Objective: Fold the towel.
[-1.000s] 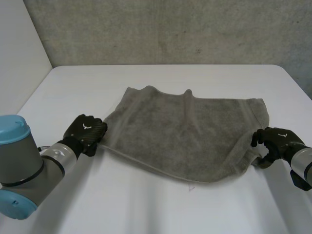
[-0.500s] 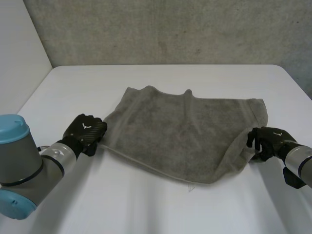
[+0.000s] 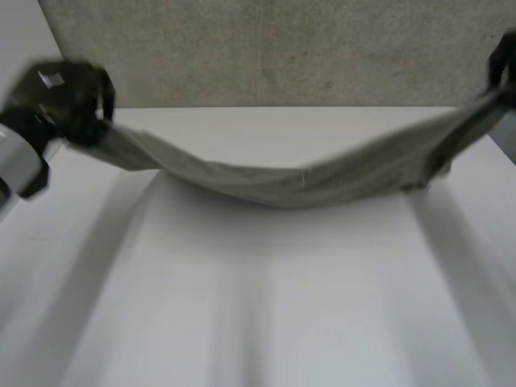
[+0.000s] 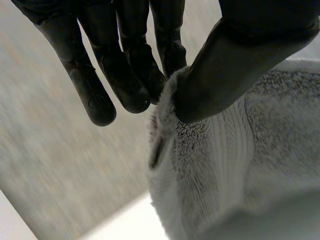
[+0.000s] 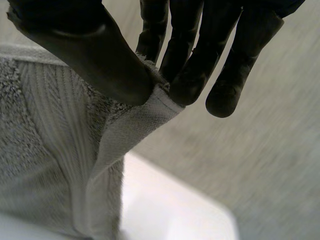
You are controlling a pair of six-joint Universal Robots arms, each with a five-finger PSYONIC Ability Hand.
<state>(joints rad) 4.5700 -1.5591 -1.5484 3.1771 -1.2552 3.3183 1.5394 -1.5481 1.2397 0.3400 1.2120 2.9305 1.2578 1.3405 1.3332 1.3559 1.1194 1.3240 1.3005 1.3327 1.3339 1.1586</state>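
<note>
towel airborne, both corners pinched

the towel (image 3: pixel 274 181) was lying flat on the table (image 3: pixel 266 322) half a second ago. now it's lifted and strung between the two hands, up toward the far side by the grey wall (image 3: pixel 282 48). it sags in the middle. can't tell if the low point of the sag clears the table or brushes it.

left hand (image 3: pixel 68 97): up from table level, now high at the towel's left end. in the left wrist view the thumb (image 4: pixel 235 65) clamps a towel corner against the fingers (image 4: pixel 125 75). the fingers are near straight, so it's a pinch rather than a wrap.

right hand (image 3: pixel 504 64): also raised, holding the right end. same grip in its own wrist view, with the hem corner caught between thumb (image 5: pixel 95 55) and fingers (image 5: pixel 190 65).

my read: the grasp step is done and the lift is under way. both holds sit right at the corner tips, so slip is the risk. next is probably carrying the held edge over to the opposite edge and laying it down evenly. no fold made yet.
</note>
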